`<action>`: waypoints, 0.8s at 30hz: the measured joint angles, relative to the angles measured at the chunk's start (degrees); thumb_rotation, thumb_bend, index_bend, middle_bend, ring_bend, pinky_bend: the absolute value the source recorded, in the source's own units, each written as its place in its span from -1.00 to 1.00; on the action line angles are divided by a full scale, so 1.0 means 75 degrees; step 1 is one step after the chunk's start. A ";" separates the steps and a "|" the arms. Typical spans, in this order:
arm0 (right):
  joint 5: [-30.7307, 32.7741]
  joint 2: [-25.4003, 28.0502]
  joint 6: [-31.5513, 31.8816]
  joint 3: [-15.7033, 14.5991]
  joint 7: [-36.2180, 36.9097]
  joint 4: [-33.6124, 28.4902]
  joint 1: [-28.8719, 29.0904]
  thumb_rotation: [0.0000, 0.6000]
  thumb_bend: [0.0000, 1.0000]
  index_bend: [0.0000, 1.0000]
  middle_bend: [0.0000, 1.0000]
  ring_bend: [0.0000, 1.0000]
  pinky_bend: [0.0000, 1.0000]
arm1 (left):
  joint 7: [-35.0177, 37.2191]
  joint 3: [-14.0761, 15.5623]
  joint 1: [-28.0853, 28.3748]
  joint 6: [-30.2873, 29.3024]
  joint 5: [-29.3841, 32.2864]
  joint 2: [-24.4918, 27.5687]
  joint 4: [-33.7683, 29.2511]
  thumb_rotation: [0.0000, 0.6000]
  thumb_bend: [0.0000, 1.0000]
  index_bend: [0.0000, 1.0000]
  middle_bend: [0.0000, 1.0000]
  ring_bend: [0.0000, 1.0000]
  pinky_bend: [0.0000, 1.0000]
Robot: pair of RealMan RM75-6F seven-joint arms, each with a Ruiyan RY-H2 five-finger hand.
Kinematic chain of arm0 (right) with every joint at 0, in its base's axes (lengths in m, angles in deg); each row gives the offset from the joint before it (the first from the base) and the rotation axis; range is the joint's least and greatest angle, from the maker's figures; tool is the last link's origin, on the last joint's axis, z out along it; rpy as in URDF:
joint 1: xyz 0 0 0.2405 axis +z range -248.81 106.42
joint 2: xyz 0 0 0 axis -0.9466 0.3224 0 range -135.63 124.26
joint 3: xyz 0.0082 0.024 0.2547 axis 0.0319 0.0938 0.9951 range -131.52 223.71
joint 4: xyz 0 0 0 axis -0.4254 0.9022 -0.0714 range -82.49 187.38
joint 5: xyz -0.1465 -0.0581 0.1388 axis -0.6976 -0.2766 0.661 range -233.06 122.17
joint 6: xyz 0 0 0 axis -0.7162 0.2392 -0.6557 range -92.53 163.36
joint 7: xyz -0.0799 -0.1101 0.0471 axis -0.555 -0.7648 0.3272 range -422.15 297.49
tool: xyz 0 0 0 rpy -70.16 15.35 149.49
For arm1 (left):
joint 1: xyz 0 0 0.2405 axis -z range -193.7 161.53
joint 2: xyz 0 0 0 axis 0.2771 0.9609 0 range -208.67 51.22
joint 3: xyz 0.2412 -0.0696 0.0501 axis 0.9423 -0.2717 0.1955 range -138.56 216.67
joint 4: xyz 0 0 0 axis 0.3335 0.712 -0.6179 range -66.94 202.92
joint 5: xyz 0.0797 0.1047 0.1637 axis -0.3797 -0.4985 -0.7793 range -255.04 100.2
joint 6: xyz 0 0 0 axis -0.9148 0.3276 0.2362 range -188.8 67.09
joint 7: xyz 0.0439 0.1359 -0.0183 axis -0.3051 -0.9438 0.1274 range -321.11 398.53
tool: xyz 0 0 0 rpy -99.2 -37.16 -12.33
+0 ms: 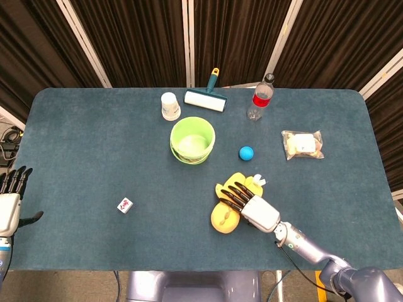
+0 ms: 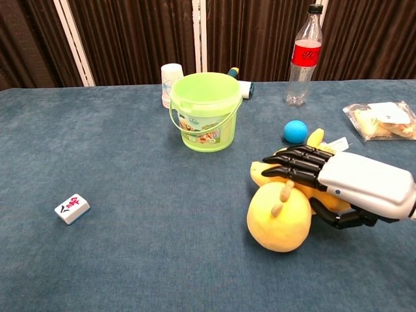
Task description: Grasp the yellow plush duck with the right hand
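Just beyond right hand (image 2: 338,185)-held duck (image 2: 281,214), seemingly untouched ball (image 2: 295,131)

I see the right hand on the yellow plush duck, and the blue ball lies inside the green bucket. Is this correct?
Not quite. The blue ball is not inside the green bucket; it lies on the table, to the right of the bucket and just behind the duck, as the head view shows clearly. The rest holds: the right hand is on the yellow plush duck, its fingers over the body.
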 measured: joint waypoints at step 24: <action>-0.0016 0.0413 -0.0129 0.0020 -0.0892 -0.1172 0.0000 1.00 0.77 -1.00 -1.00 -1.00 -1.00 | -0.0022 0.0006 0.0015 0.0030 0.0023 -0.0031 0.0030 1.00 -0.79 -1.00 -1.00 -1.00 -1.00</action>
